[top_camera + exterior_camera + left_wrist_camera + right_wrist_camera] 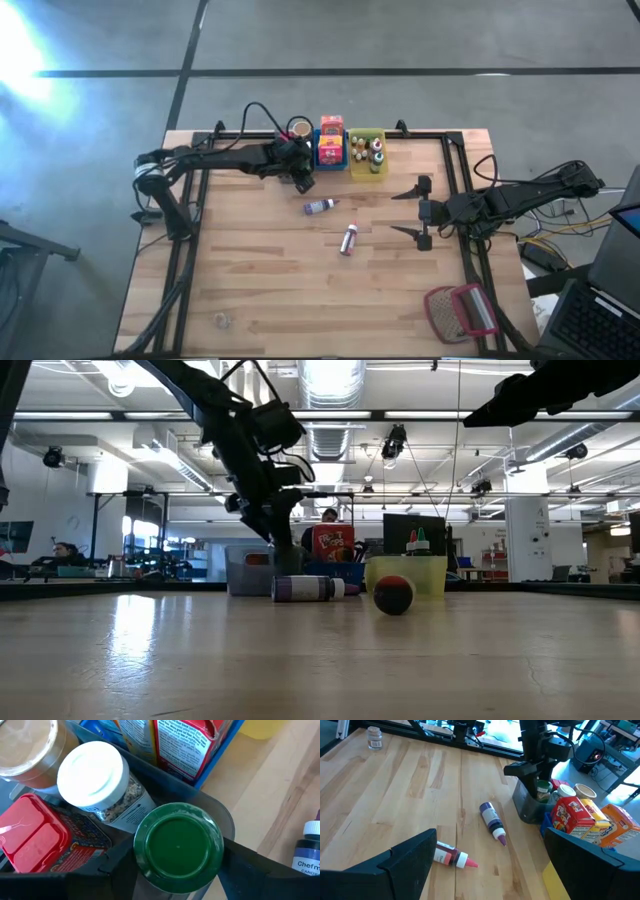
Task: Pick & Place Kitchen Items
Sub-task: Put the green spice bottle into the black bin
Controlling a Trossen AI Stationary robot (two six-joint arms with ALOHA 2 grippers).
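My left gripper [302, 178] is at the grey bin [297, 150] on the table's far side, opening around a green-capped bottle [177, 845]. In that bin stand a white-capped jar [90, 770], a red-lidded packet [30, 832] and a tan-lidded jar [22, 745]. A purple bottle [320, 207] and a pink-tipped bottle [349, 238] lie on their sides on the bare wood mid-table. Boxes stand in the blue bin [332, 148], and small coloured-cap bottles in the yellow bin [367, 155]. My right gripper [422, 212] hovers open to the right of the two lying bottles. My left gripper is letting go of the green-capped bottle just below its cap [150, 882], still between the two fingers [117, 862], which come from above pointing down. The bottle stands upright at the grey bin's near corner [222, 817]; its base is hidden under the cap.
A red-framed grey mesh object [460, 310] lies at the near right corner. A tiny jar [222, 320] stands near the near left edge. Black rails run along the table's left, far and right sides. Bare wood spans the middle and the near half.
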